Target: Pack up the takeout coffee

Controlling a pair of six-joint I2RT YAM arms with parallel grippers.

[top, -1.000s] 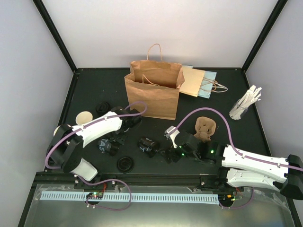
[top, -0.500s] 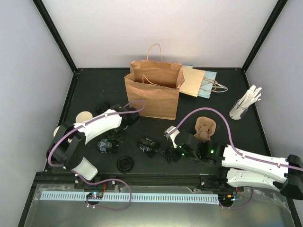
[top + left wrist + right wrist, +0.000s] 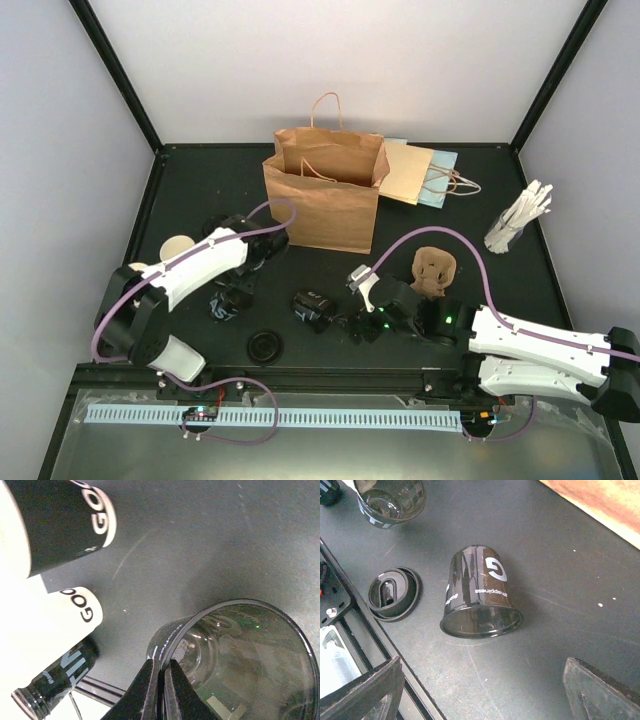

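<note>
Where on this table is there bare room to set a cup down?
Bare mat: back-left corner, between bag and left wall; the strip between bag and the tipped cup; right of the carrier, in front of the stirrers. Crowded: near left, where the left tool pinches a dark cup among other cups.

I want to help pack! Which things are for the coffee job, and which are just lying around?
For the job: white cups, dark cup in the left gripper, tipped dark cup, lids, brown carrier, open bag.
Probably just lying about: sticks, flat bags.
</note>
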